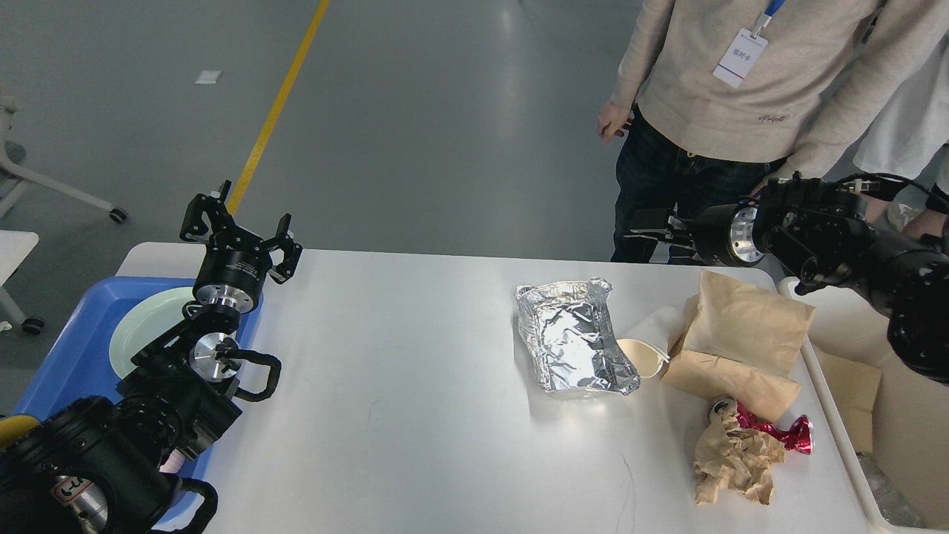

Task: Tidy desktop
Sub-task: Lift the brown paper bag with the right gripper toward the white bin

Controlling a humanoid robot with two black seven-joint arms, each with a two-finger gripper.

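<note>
The white desktop [415, 386] carries litter on its right half: a crumpled foil container [571, 341], a paper cup [646, 354] on its side, a brown paper bag [741, 341], crumpled brown paper [734, 460] and a crushed red can [782, 436]. My left gripper [239, 222] is open and empty, raised over the far left corner. My right gripper [646, 225] is open and empty. It points left above the far right edge, behind the bag and touching none of the litter.
A blue tray [67, 356] with a pale green plate [144, 326] sits at the left edge under my left arm. A white bin [852, 452] holding cardboard stands right of the table. Two people [712, 111] stand close behind the far right edge.
</note>
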